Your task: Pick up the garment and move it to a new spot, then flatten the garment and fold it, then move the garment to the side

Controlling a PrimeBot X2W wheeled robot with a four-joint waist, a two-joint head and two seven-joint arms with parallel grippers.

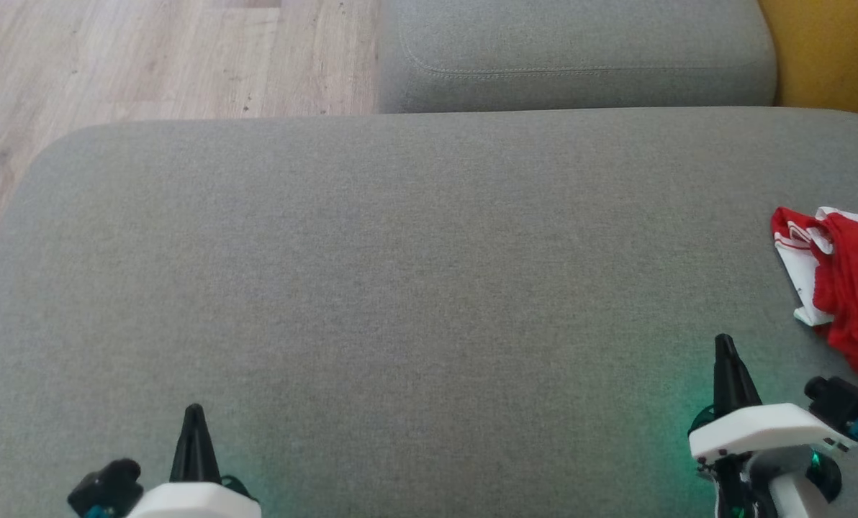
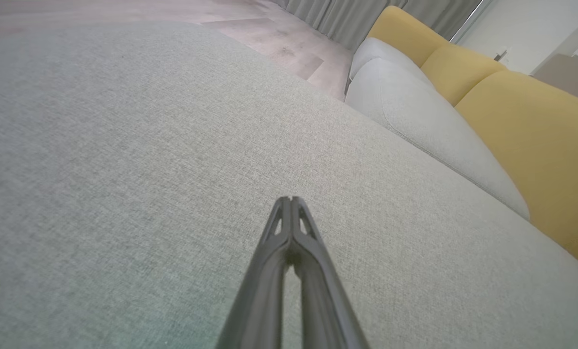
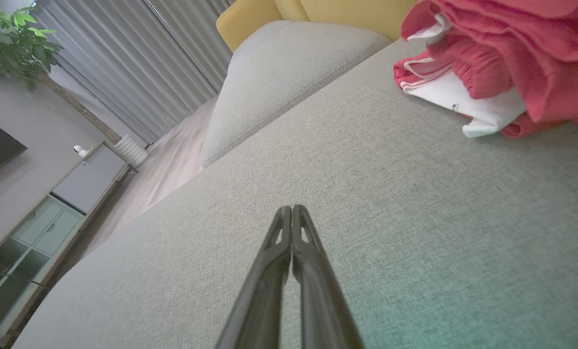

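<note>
A red and white garment (image 1: 843, 284) lies folded at the right edge of the grey sofa seat (image 1: 400, 252), partly cut off by the head view's border. In the right wrist view the garment (image 3: 488, 63) lies at the upper right. My right gripper (image 1: 723, 342) is shut and empty, a little below and left of the garment, not touching it. Its tips (image 3: 291, 209) meet over bare fabric. My left gripper (image 1: 194, 410) is shut at the lower left, far from the garment, with its tips (image 2: 291, 199) pressed together above the seat.
A second grey cushion (image 1: 573, 54) sits beyond the seat's far edge, with a yellow backrest (image 1: 832, 50) at the far right. Wooden floor (image 1: 148, 57) lies past the seat's left and far edges. A pale cabinet (image 3: 41, 218) and curtains (image 3: 138, 58) stand across the room.
</note>
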